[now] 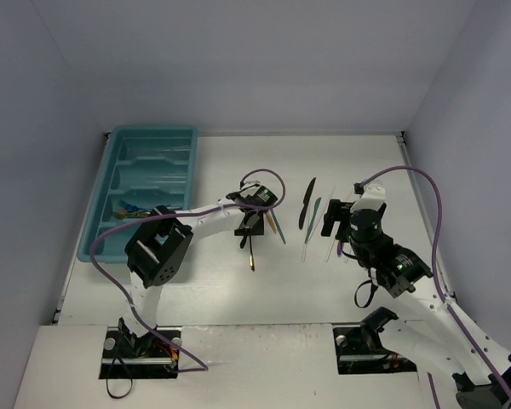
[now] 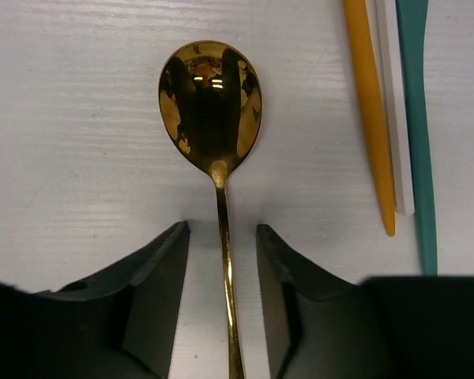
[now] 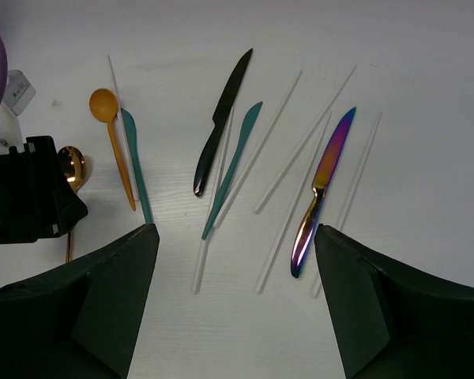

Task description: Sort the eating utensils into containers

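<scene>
Left pincer (image 2: pixel 223 233) is low over the desk (image 1: pixel 221 290), jaws straddling the handle of the gold spoon (image 2: pixel 210 103) just below the bowl. There is a gap on both sides of the handle and no contact to be seen, so nothing is held yet. The spoon lies flat with its handle running straight down the middle of the gap; this reads as a line-up for a pinch across the thin neck.

Just to the right lie an orange spoon (image 2: pixel 371 118), a white stick (image 2: pixel 395 118) and a teal utensil (image 2: pixel 417 118). They sit close together but apart from the gold one, so a grasp should not catch them.

Right pincer (image 3: pixel 235 230) is spread wide and empty, hovering above the loose group: black knife (image 3: pixel 221 118), teal knife (image 3: pixel 235 158), iridescent knife (image 3: pixel 324 181), more sticks lying among them. My guess is it is picking a target.

Tray (image 1: pixel 111 170) is at the far left of the desk, well apart from the gold spoon. A few sorted pieces (image 1: pixel 129 210) lie at its near end, kinds too small to tell. Most of the sorting looks undone
</scene>
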